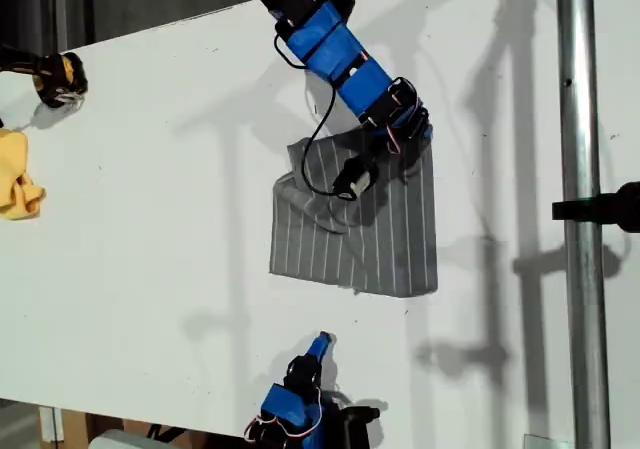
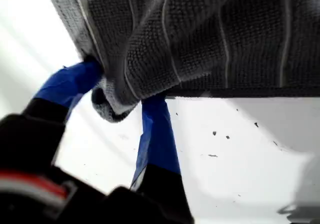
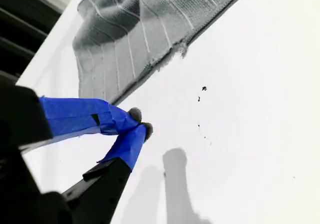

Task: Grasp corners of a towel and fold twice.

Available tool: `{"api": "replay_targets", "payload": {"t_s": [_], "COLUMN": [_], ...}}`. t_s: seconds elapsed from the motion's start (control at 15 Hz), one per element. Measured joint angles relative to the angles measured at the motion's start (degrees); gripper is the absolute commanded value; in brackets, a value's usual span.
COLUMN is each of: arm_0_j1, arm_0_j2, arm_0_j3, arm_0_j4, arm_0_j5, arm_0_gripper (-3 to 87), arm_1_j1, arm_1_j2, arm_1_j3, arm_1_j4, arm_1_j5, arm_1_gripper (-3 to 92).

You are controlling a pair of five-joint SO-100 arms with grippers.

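Note:
The grey pinstriped towel (image 1: 360,234) lies partly folded and rumpled on the white table (image 1: 150,219), in the middle of the exterior view. My first gripper (image 1: 412,137) comes in from the far edge and is shut on the towel's far corner on the exterior view's right. In the first wrist view the cloth (image 2: 200,34) bunches between the blue fingers (image 2: 157,134) of that gripper (image 2: 122,102) and lies on the table. My second gripper (image 1: 322,343) sits near the front edge, shut on nothing (image 3: 140,125), short of the towel's near edge (image 3: 140,29).
A small yellow cloth (image 1: 18,181) and a black-and-yellow object (image 1: 58,77) lie at the exterior view's left edge. A metal pole (image 1: 580,169) with a black clamp (image 1: 605,209) runs down the exterior view's right side.

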Motion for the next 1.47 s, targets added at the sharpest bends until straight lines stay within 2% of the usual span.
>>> {"api": "replay_targets", "payload": {"t_s": [0.33, 0.6, 0.8, 1.07, 1.47], "arm_0_j1": [0.0, 0.97, 2.9, 7.21, 16.35], "arm_0_j2": [0.0, -1.67, -23.64, -59.24, -93.69], "arm_0_j3": [-0.53, -5.54, -19.34, -43.33, -72.95], "arm_0_j4": [0.88, 3.52, -0.62, -5.45, -6.77], "arm_0_j5": [-0.18, -4.22, -4.57, -0.26, 7.29], "arm_0_gripper": [-1.5, -1.7, -1.7, -1.7, -1.7], "arm_1_j1": [1.23, 1.93, 2.99, 3.87, 4.39], "arm_1_j2": [-0.35, -0.35, -0.53, -0.53, -0.26], "arm_1_j3": [-0.26, -0.79, -1.49, -1.49, -1.49], "arm_1_j4": [0.79, 0.79, 1.49, 1.58, 1.67], "arm_1_j5": [0.0, -0.88, -2.2, -2.29, -2.37], "arm_1_gripper": [-0.1, -0.1, -0.1, -0.1, -0.1]}}
